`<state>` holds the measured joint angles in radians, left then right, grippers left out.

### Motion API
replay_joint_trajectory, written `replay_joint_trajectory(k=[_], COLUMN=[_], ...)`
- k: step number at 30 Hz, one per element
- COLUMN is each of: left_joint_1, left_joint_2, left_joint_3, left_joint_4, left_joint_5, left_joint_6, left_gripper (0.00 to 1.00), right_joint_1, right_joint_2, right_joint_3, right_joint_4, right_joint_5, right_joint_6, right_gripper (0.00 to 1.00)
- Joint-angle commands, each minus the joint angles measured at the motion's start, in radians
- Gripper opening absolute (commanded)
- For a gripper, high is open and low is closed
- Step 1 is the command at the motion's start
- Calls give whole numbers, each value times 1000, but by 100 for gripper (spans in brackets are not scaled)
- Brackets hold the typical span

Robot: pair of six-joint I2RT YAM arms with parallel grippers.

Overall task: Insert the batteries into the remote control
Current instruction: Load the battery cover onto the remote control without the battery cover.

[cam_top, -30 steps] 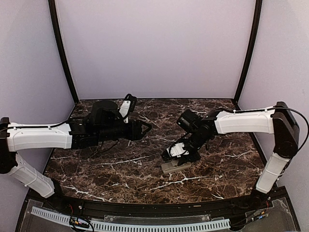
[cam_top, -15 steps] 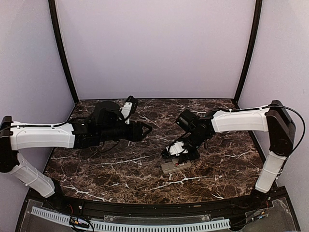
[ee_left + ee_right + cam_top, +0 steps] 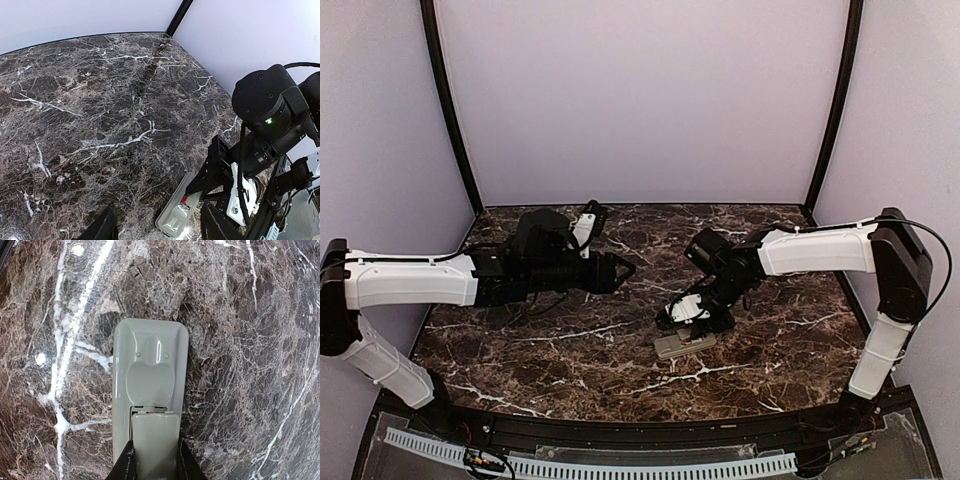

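The remote control (image 3: 150, 365) lies grey back up on the marble, low in the centre of the top view (image 3: 683, 346). My right gripper (image 3: 154, 460) is shut on the grey battery cover (image 3: 154, 435), which sits over the remote's recess. In the narrow gap at the cover's front edge a sliver of a red battery (image 3: 150, 411) shows; the left wrist view catches the same red battery (image 3: 184, 199) under the right fingers. My left gripper (image 3: 620, 270) hovers open to the left of the remote (image 3: 175, 217), nothing between its fingers.
Dark veined marble table (image 3: 570, 340) inside pale lilac walls. The right arm's black wrist and camera (image 3: 265, 115) hang directly over the remote. Black frame posts (image 3: 450, 110) stand at the back corners.
My right gripper has drawn back a little along the remote, away from the table's front edge, uncovering more of the remote. The left arm has barely moved.
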<state>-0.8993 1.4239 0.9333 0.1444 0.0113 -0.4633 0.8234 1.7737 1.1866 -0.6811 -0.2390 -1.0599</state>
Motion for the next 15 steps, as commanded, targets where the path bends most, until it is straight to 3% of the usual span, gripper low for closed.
replay_joint_trajectory(k=[1, 15], left_joint_1=[7, 10], left_joint_2=[1, 3], left_joint_3=[14, 14], left_joint_4=[-17, -22], left_joint_5=[15, 19], left_joint_6=[17, 26], left_gripper=[56, 57], right_joint_1=[-9, -9], right_joint_2=[-15, -7], right_joint_3=[-14, -17], right_joint_4=[-4, -15], right_joint_5=[-17, -34], right_joint_6=[23, 52], right_gripper=[14, 18])
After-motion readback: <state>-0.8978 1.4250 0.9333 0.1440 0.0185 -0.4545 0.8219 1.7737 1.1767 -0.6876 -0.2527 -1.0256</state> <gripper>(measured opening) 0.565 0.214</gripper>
